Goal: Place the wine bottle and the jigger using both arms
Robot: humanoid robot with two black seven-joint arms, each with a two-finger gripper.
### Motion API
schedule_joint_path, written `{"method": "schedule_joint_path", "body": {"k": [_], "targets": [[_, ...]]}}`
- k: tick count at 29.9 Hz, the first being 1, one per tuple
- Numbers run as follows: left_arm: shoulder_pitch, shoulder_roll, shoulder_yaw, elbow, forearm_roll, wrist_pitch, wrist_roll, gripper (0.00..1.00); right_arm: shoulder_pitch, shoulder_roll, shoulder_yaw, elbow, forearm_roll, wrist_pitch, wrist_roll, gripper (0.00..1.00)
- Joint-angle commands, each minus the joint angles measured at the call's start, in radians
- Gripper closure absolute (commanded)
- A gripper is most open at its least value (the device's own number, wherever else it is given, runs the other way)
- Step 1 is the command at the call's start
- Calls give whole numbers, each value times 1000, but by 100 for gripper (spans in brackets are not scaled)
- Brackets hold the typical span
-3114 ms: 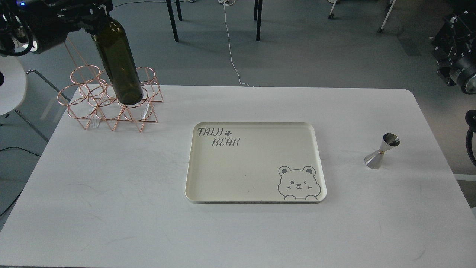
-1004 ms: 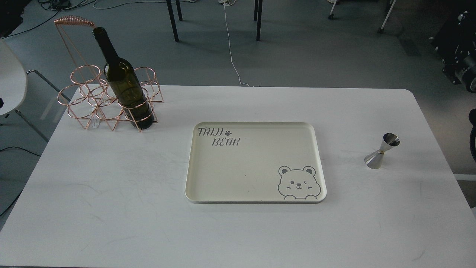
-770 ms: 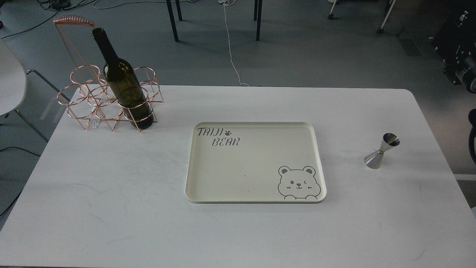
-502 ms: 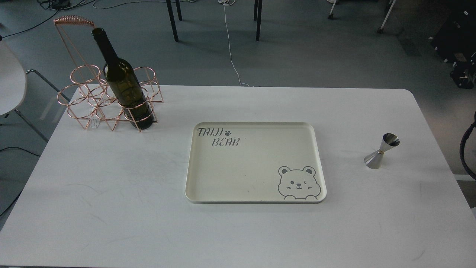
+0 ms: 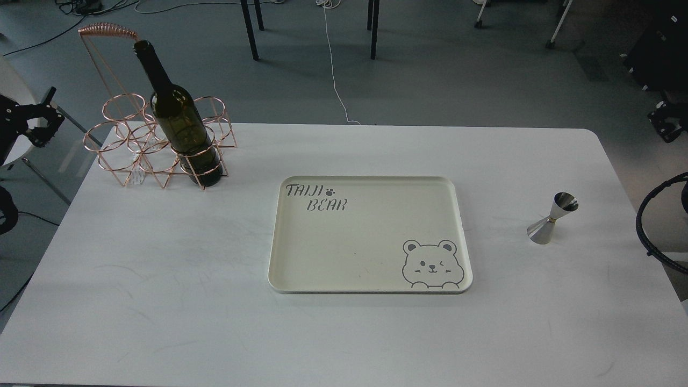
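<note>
The wine bottle (image 5: 180, 126), dark olive green with a long neck, stands upright in the front right ring of a copper wire rack (image 5: 156, 145) at the table's back left. The jigger (image 5: 552, 217), small and silver, stands alone on the table at the right. My left gripper (image 5: 49, 118) is at the left edge, off the table and well left of the rack; its fingers look spread and hold nothing. My right gripper (image 5: 666, 122) shows only partly at the right edge, far behind the jigger, small and dark.
A cream tray (image 5: 279, 236) with a bear drawing and "TAIJI BEAR" lies in the middle of the white table (image 5: 161, 279). A black cable loop (image 5: 645, 231) hangs at the right edge. Chair legs stand on the floor behind.
My left arm set the bottle into the rack, let go and left the view; it now shows again low at the left edge. The right arm has sunk lower at the right edge.
</note>
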Motion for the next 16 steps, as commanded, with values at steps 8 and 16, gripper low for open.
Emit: {"method": "schedule_joint_path", "body": {"k": [8,16], "targets": [[42,-101,-11,98,3,0,2,1,-37,79,0,-117,3,201,-19,1],[44,-101,-13,98,9,0,-3,1,-41,98,-5,-112,1,201,-11,1]]}}
